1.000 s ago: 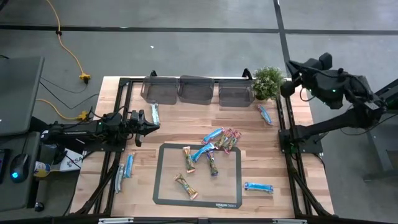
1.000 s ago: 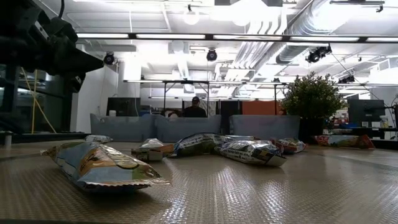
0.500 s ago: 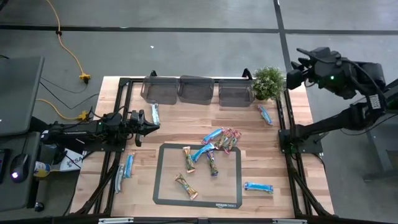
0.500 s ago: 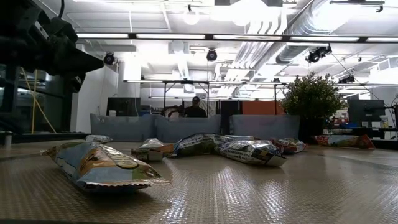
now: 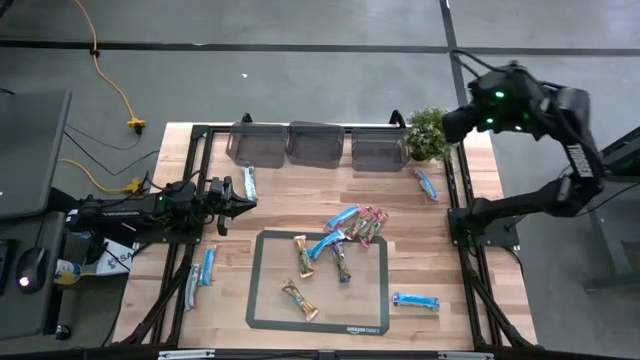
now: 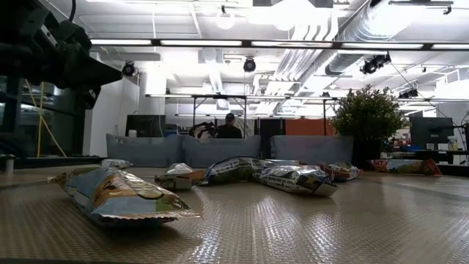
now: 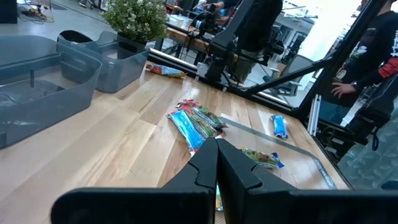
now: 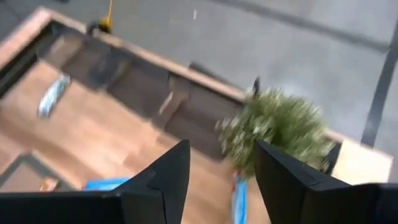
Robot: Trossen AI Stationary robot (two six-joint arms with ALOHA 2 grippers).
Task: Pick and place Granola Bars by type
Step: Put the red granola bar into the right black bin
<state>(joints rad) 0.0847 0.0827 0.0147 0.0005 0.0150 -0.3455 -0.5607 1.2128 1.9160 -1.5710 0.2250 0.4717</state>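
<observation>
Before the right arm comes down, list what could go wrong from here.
1. The right gripper, fingers open, hangs close beside the potted plant; a descent could brush or tip it.
2. The blue and red-pink bars overlap in a pile at the mat's far edge, so a pinch may lift two types together.
3. The left gripper, shut, rests over the table's left side, near a blue bar.

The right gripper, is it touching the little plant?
Apart. In the right wrist view the right gripper is open and empty, with the plant well below it; the high view shows it raised beside the table.
</observation>
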